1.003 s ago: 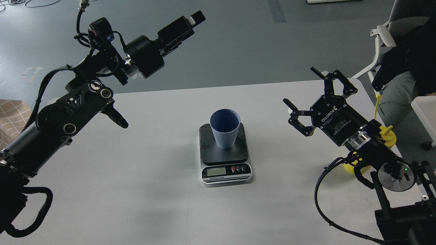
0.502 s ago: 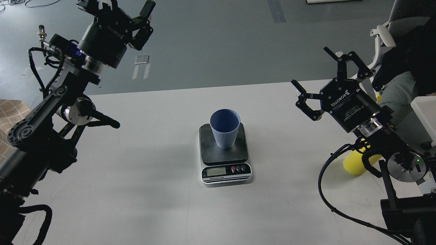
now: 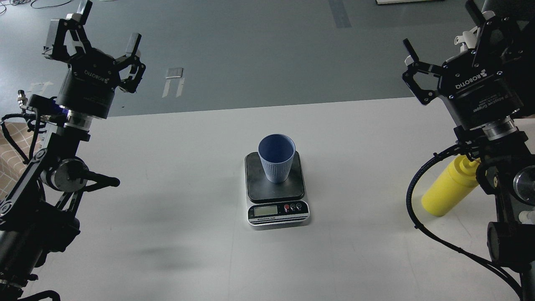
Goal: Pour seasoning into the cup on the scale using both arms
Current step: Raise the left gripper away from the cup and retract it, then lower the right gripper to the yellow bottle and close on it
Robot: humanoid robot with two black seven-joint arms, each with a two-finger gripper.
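Note:
A light blue ribbed cup (image 3: 276, 161) stands upright on the dark platform of a small kitchen scale (image 3: 276, 196) at the table's middle. A yellow squeeze bottle (image 3: 449, 188) stands at the right side of the table, its cap hidden behind my right arm. My left gripper (image 3: 90, 35) is raised at the far left, fingers spread open and empty, well away from the cup. My right gripper (image 3: 449, 39) is raised at the far right, above and beyond the bottle, fingers spread open and empty.
The white table (image 3: 188, 234) carries the scale and bottle. A brown checked surface (image 3: 12, 146) shows at the left edge. A chair and a seated person's dark clothing (image 3: 518, 50) are at the upper right. A cable (image 3: 422, 200) loops near the bottle.
Both arms have swung up and outward. The left gripper moved left toward the frame's corner; the right gripper rose higher, uncovering more of the yellow bottle. Cup and scale stayed put.

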